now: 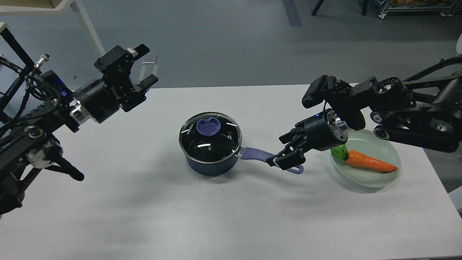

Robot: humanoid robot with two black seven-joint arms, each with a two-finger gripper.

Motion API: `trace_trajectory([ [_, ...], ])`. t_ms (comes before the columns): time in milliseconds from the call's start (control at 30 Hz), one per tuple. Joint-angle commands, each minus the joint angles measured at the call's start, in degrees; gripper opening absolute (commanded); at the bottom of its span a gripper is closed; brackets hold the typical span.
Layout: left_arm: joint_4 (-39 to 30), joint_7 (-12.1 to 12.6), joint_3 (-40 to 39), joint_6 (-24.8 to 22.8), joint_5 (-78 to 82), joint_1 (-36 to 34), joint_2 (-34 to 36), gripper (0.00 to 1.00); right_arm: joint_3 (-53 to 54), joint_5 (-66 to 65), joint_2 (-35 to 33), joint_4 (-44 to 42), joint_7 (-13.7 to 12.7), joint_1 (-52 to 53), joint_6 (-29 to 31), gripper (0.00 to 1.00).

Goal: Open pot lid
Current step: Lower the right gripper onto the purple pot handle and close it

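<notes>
The dark navy pot [211, 165] stands at the middle of the white table [144, 216]. Its lavender handle [254, 154] points right. The glass lid [210, 137] with a steel rim and a flat purple knob [208, 126] lies flat on the pot. My right gripper [283, 159] is over the outer end of the handle, which is not between its fingers; whether they press on it I cannot tell. My left gripper [144, 65] is open and empty, raised over the table's far left edge, well away from the pot.
A pale green glass dish [391, 171] holding a toy carrot [368, 162] stands at the right, just under my right wrist. Beyond the table's far edge is grey floor with a white table leg [88, 27] at the back left.
</notes>
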Motion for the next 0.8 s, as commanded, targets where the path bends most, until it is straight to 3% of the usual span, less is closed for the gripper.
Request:
trace_trajectory([
  [0,-0.1,0.02,0.0,-0.01,0.01,-0.19,-0.01,0.99,-2.23,-0.05,2.69,-2.19,0.0,-0.62,-1.41,0.84],
  [633,-0.1,0.2,0.08,0.78,0.1,-1.95,-2.47,0.99,-4.7,0.04,4.27,-4.48,0.0,-3.78,-4.4,0.64],
  [767,-0.01,0.29,0.26,1.05,0.27,-2.3,-2.38,0.99,-4.79,-0.05,4.27,-4.48,0.0,-4.22,-4.57,0.54],
])
